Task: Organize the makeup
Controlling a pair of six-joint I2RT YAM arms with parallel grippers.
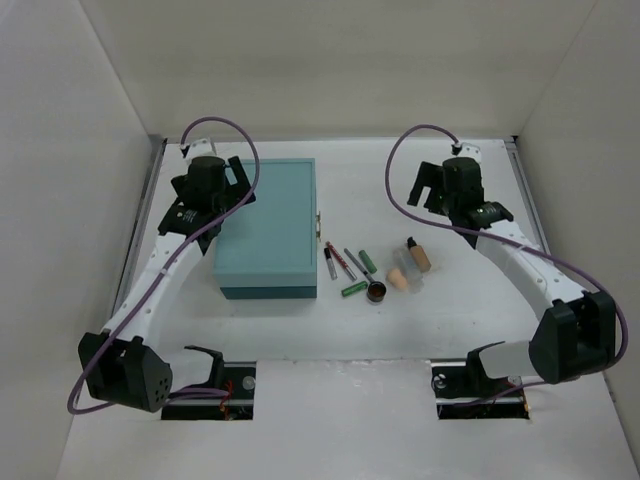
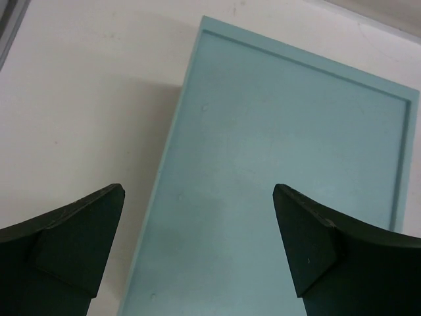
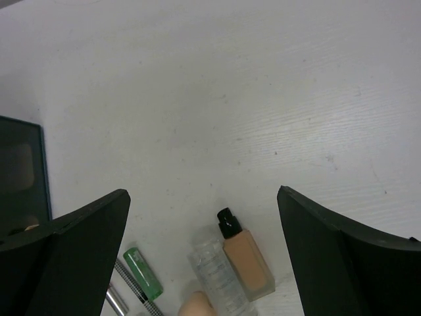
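While hanging over the flat lid of the teal box [image 1: 268, 225], held the left claw [image 2: 198, 194] spread wide, gripping nothing; found the right claw [image 3: 202, 194] likewise wide and bare, poised above the desk [image 1: 400, 335] on the far side of the makeup [image 1: 353, 288]. Judged the task hardly begun: box shut, every item loose on the desk to its right, apart from either claw. Nothing sorted, nothing stowed; left to do, by this reading, opening the lid and moving each piece.

Found the beige bottle [image 1: 418, 257] lying on its side, squarish, glossy and hard-walled, topped by a black cap [image 3: 227, 222], with a clear plastic piece [image 3: 214, 276] touching its flank. Saw the peach sponge [image 1: 396, 278] just beside, rounded, matte, likely soft. Counted two green tubes [image 1: 368, 262], short smooth cylinders, one nearer the desk's front edge than the other. Noted thin pencils [image 1: 340, 262] in red, grey and black, slender rigid sticks lying roughly parallel between box and tubes. Spotted the round brown piece [image 1: 377, 292], small and disc-like, near the sponge. Read the box as matte and painted, with a shallow raised border round the lid
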